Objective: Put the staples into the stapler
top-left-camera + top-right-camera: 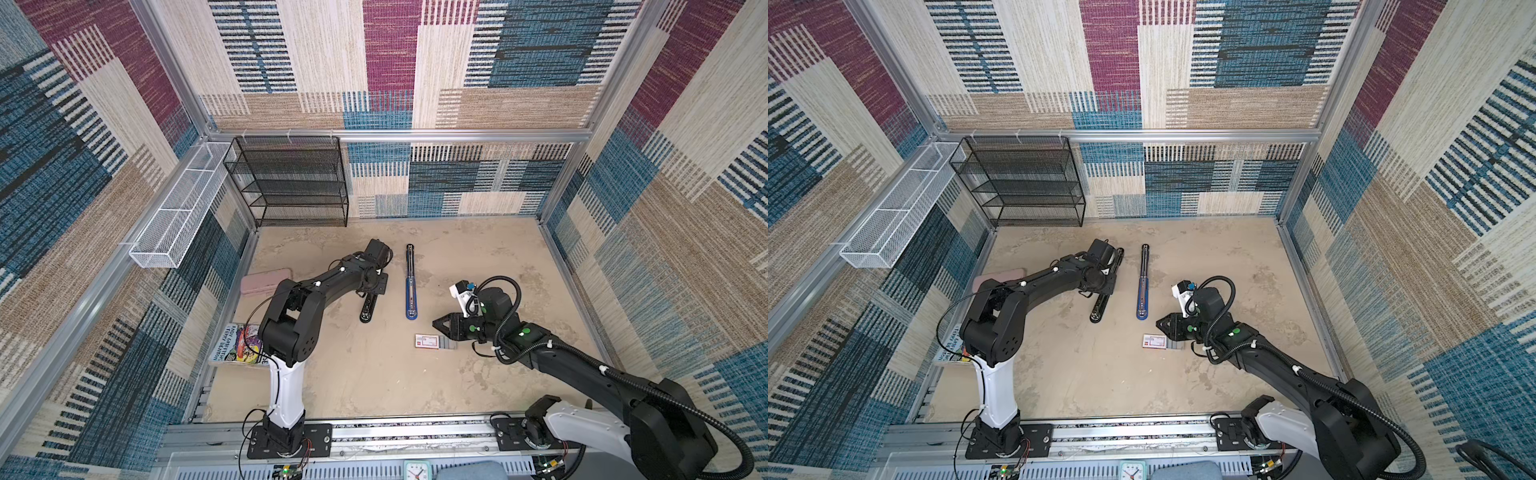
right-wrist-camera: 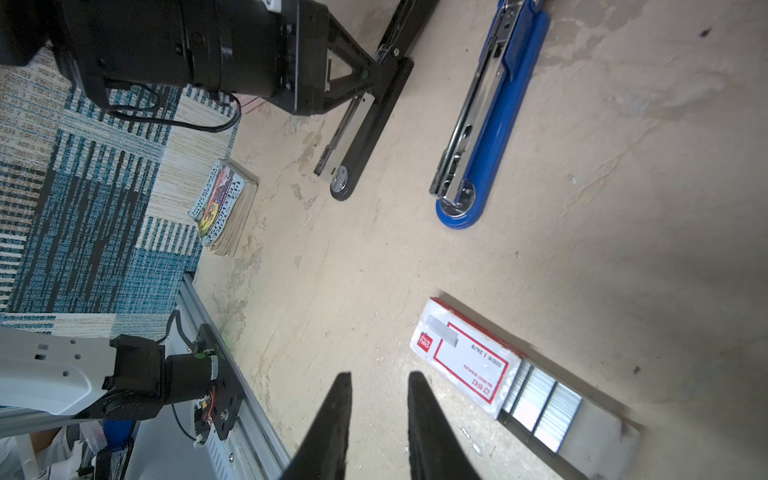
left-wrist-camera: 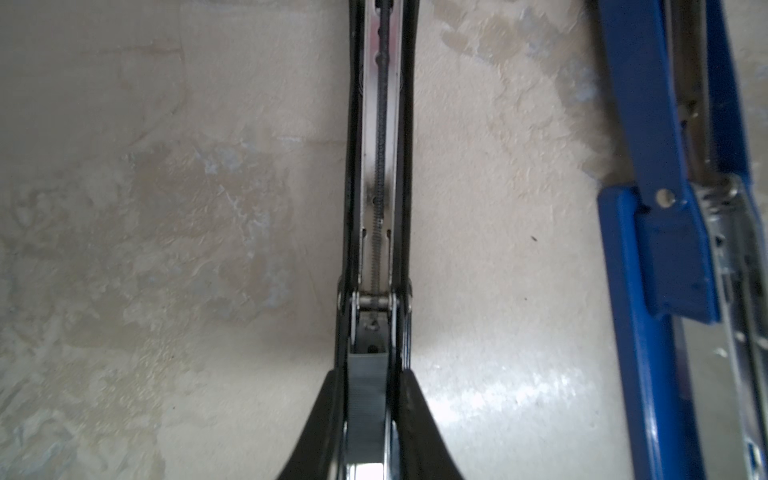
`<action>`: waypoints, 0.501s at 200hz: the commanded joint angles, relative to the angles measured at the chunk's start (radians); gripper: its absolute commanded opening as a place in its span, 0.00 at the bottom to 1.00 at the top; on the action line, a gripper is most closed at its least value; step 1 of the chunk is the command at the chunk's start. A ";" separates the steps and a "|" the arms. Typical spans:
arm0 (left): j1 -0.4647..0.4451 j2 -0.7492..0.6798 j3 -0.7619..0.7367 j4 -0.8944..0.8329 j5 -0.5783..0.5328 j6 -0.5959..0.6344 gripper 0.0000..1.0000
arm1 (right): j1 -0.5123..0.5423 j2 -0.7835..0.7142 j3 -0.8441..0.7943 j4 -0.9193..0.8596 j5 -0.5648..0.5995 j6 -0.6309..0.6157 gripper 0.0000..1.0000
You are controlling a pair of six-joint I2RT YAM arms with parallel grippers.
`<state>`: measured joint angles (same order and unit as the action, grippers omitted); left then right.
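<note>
Left hand (image 3: 369,376) shows in its own wrist view as two dark fingers (image 3: 320,428) set narrowly, one on each side of the black stapler (image 3: 380,124), which lies opened out on the bench (image 3: 166,249). Between them a grey strip of staples (image 3: 368,399) lies in the stapler's metal channel, just short of the hinge pin. Whether the fingers actually press the stapler's sides I cannot tell. A blue stapler (image 3: 660,249) lies alongside, apart from the black one.

From the right wrist, the right hand (image 2: 380,376) hangs above bare bench with its fingers a little apart and nothing between them. Near it lies the white staple box (image 2: 461,361) with its red-framed label. Out of one end sticks a grey tray (image 2: 602,440) carrying more staples (image 2: 540,403) in rows. Farther off, the left hand (image 2: 374,68) straddles the black stapler (image 2: 357,137), and a paperback book (image 2: 224,208) lies by the bench edge.

In both top views the two staplers lie side by side mid-bench: the black stapler (image 1: 366,309) is partly under the left wrist and the blue stapler (image 1: 410,286) lies to its right. Staple box (image 1: 427,341) and tray (image 1: 448,343) lie nearer the front, just beside the right hand (image 1: 437,323). A pink case (image 1: 266,280) lies at the left edge and a black mesh shelf (image 1: 291,183) stands at the back
</note>
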<state>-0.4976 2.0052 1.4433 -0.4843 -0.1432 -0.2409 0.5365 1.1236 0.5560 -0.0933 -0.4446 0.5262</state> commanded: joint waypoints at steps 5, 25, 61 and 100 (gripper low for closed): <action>0.001 -0.011 0.002 -0.020 0.010 -0.022 0.18 | 0.000 0.001 -0.002 0.043 -0.005 0.006 0.28; 0.001 -0.012 0.003 -0.018 0.010 -0.023 0.20 | 0.000 0.001 -0.002 0.045 -0.005 0.008 0.28; 0.001 -0.023 -0.003 -0.013 0.013 -0.024 0.26 | 0.000 0.009 -0.002 0.045 -0.006 0.008 0.28; 0.001 -0.030 -0.001 -0.010 0.013 -0.024 0.26 | 0.000 0.016 0.005 0.044 -0.008 0.005 0.28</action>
<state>-0.4976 1.9835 1.4406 -0.4904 -0.1287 -0.2413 0.5365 1.1355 0.5556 -0.0868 -0.4450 0.5262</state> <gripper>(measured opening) 0.272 0.278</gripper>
